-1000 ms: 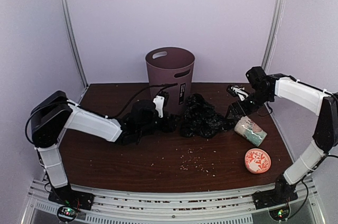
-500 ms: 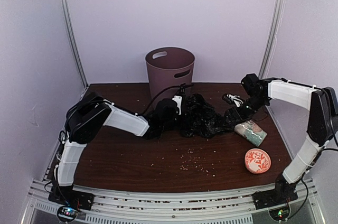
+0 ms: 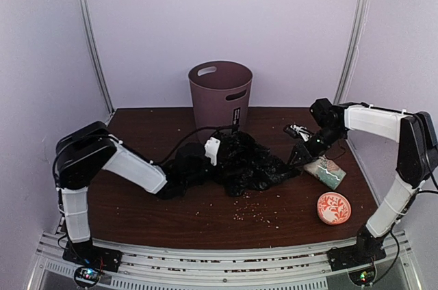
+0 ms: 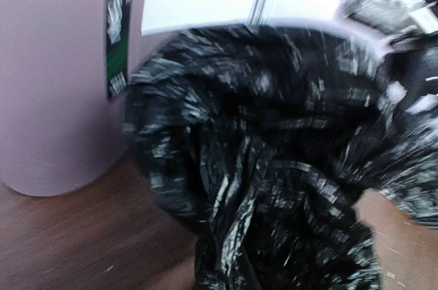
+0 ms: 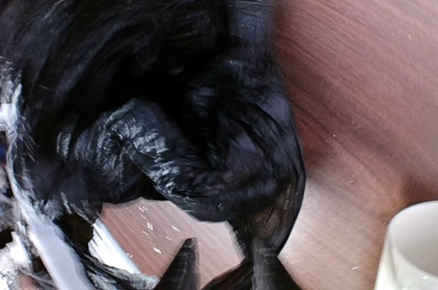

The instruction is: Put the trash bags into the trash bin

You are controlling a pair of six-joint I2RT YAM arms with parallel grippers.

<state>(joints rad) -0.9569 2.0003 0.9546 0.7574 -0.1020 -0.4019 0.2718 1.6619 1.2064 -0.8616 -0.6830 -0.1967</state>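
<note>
Two arms worked trash bags (image 3: 250, 163); heap sat on desk (image 3: 171, 215) just in front of trash bin (image 3: 220, 95). Left end effector (image 3: 204, 167) clenched on bag edge; right end effector (image 3: 295, 156) grip, couldn't tell. Best bet imo was pulling bag low over desk, toward front left.

This is a robotics lab test cell: plain pale walls (image 3: 219, 16) framed by 2 metal corner posts (image 3: 94, 44) box in a dark wooden table (image 3: 205, 201). Along its near edge runs an aluminium rail (image 3: 226, 262) carrying the left arm (image 3: 130, 165) and the right arm (image 3: 376, 120), each base showing small lit indicator lights (image 3: 87, 275).
</note>
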